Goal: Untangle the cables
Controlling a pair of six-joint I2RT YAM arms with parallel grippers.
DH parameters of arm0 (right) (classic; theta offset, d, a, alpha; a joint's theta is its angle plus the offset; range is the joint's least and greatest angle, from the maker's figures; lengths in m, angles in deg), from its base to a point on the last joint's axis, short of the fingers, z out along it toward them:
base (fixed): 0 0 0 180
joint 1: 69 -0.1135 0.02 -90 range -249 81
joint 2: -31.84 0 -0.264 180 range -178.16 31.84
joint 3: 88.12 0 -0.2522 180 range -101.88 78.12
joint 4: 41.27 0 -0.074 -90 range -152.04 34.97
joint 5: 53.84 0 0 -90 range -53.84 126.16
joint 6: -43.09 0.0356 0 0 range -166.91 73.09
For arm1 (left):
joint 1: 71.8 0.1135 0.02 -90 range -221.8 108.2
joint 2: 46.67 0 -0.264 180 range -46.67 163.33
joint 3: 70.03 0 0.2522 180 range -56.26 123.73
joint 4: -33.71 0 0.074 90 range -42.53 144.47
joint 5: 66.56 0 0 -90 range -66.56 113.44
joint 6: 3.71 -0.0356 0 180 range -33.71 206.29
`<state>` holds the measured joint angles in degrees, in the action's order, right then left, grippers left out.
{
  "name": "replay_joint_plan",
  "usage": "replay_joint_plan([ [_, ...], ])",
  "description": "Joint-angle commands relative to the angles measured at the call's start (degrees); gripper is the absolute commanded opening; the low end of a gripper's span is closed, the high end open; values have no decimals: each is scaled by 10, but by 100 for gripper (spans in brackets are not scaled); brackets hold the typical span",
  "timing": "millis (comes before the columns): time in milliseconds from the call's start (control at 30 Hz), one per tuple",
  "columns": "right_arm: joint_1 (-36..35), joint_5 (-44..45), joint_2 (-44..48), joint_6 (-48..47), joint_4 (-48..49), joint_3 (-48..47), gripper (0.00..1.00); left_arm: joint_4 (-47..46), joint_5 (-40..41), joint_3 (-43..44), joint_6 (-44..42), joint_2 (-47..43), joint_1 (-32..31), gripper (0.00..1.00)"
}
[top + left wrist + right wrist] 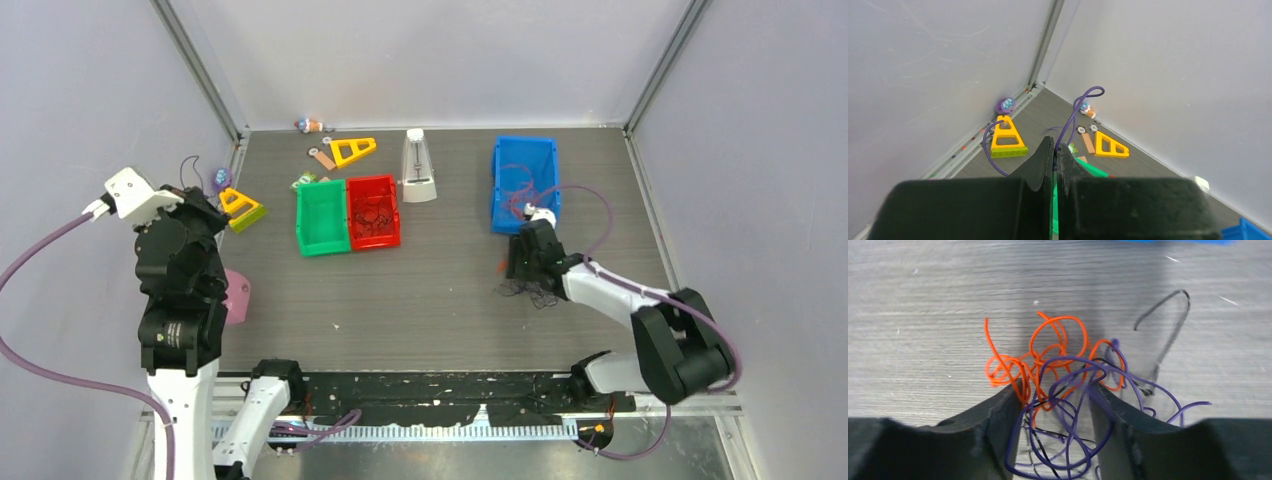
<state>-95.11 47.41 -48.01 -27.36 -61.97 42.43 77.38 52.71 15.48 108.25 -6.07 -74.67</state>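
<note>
**Two arms, one knot.** The right gripper [1055, 390] stands low over the tangle of thin orange, purple and black wiry cables [1058, 357]. The tangle lies on the grey wood-grain table [420, 300], at about four o'clock from its middle. The gripper's two black fingers are parted, one on either side of the clump, with loops running between them but nothing pinched. They seem placed to bite at the heart of the knot.

At nine o'clock the left gripper [1055, 147] hangs raised, its jaws pressed together on a single purple strand [1073, 112] that arcs up from the tips. It is apparently held high to keep that strand out of the knot.

Counted:
- three cable colours in the clump
- three plastic bins: a green bin [322, 248], a red bin [375, 243] and a blue bin [525, 160]
- two yellow triangular frames [1009, 146]
</note>
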Motion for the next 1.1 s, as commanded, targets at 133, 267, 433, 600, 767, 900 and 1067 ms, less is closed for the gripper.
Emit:
replay_joint_plan([
  [133,27,-93,108,28,94,61,48,-59,-174,-67,22,-15,14,0],
  [267,27,-113,106,15,111,58,42,-42,-173,-46,12,8,14,0],
  [433,28,-152,115,12,153,79,20,-37,-147,-18,-14,12,14,0],
  [600,26,-185,125,11,212,101,9,-38,-180,4,-9,31,14,0],
  [767,23,-195,139,16,266,133,6,-41,-201,33,-7,56,14,0],
  [900,19,-197,155,20,305,154,5,-37,-213,68,-6,77,14,0],
  [1067,17,-194,154,22,324,166,5,-36,-216,121,-9,106,14,0],
])
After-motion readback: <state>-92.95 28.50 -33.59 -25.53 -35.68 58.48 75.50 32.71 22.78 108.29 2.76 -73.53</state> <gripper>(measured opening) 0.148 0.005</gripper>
